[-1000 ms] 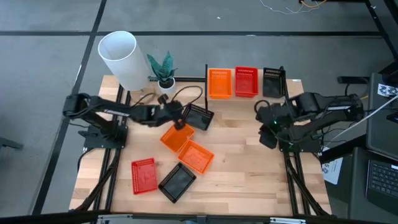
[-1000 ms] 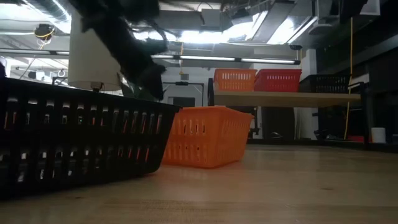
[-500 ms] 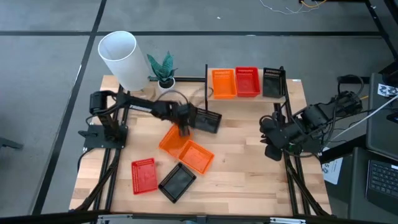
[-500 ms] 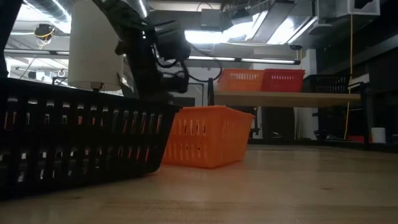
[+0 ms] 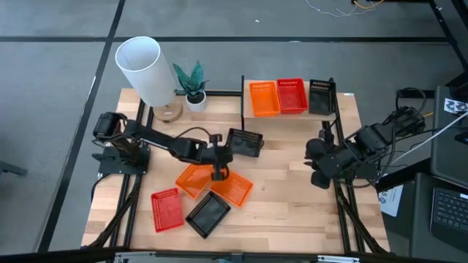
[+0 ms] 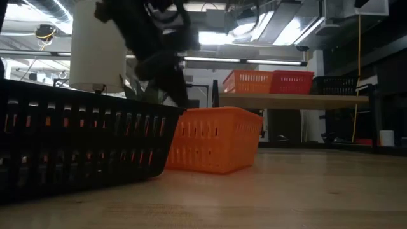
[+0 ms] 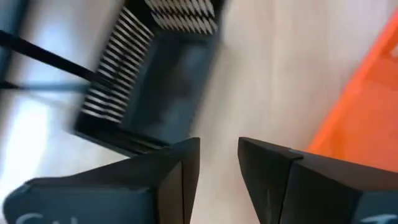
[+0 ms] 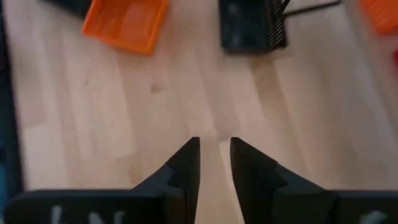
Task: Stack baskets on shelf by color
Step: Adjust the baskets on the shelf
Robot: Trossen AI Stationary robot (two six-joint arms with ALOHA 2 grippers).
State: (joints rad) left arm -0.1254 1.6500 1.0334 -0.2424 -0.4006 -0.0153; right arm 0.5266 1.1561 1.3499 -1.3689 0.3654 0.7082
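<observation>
Baskets: orange (image 5: 264, 98), red (image 5: 291, 96), black (image 5: 321, 96) were seen on the shelf (image 5: 344, 109); others lay mid-surface. Left gripper (image 5: 218, 174) hovered over orange baskets (image 5: 232, 187), fingers slightly parted, empty. Right gripper (image 5: 316, 162) was parked right, fingers slightly parted, empty.

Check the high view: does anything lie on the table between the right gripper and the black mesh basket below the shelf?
No. In the high view only bare light-wood tabletop separates the right gripper from the black mesh basket.
</observation>
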